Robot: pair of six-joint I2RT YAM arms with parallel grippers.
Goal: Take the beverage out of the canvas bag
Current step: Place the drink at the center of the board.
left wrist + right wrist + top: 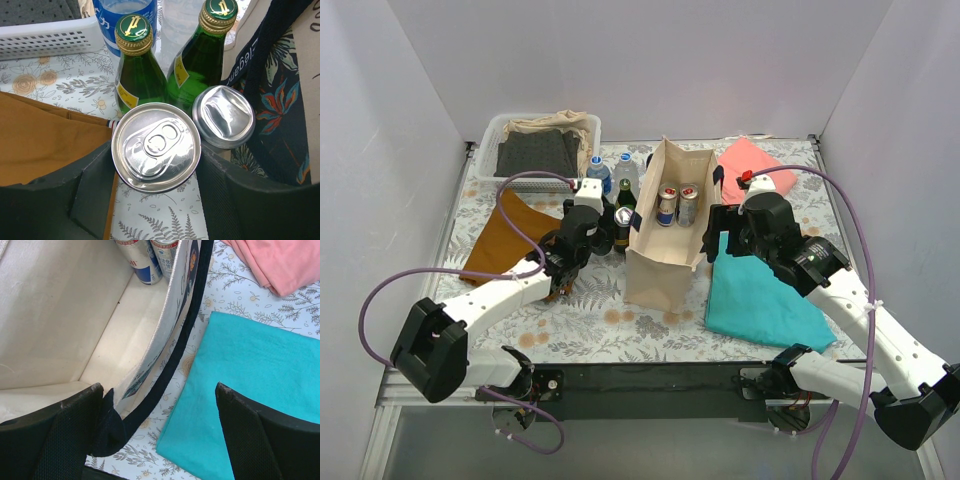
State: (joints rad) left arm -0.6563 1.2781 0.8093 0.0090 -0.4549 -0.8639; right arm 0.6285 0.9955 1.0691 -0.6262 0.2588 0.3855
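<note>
Left wrist camera shows my left gripper (159, 172) clamped on a silver can (156, 145). It is outside the canvas bag (655, 265), which stands in the middle of the worktop (620, 320) with two more cans (677, 205) inside. The held can is just beside a second can (223, 116) and two green bottles (137, 75). I judge that a careless release or a crooked retreat can knock them over. My right gripper (160, 425) stands wide apart, astride the bag's side wall and navy handle, holding nothing. If it drags there, the bag may tip.
</note>
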